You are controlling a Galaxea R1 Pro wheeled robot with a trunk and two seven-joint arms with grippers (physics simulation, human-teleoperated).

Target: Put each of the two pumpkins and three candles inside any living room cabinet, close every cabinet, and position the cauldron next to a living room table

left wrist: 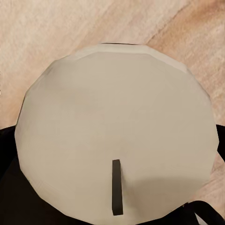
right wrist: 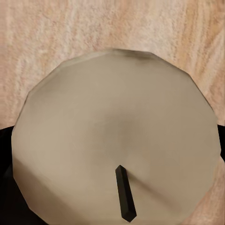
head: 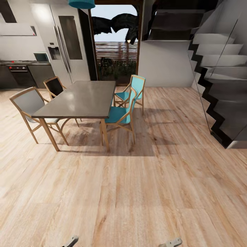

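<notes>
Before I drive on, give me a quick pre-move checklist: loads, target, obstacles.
1. Left end effector load: left candle sits tight between dark fingers in the left wrist view. ok.
2. Right end effector load: right candle seated the same way. ok.
3. Cabinet in sight: head view faces the dining table, fridge and stairs. not ok.
4. Obstacles: blue chairs and stairs stand well ahead, across bare floor. ok.
5. Whereabouts of pumpkins and cauldron: cannot tell.
</notes>
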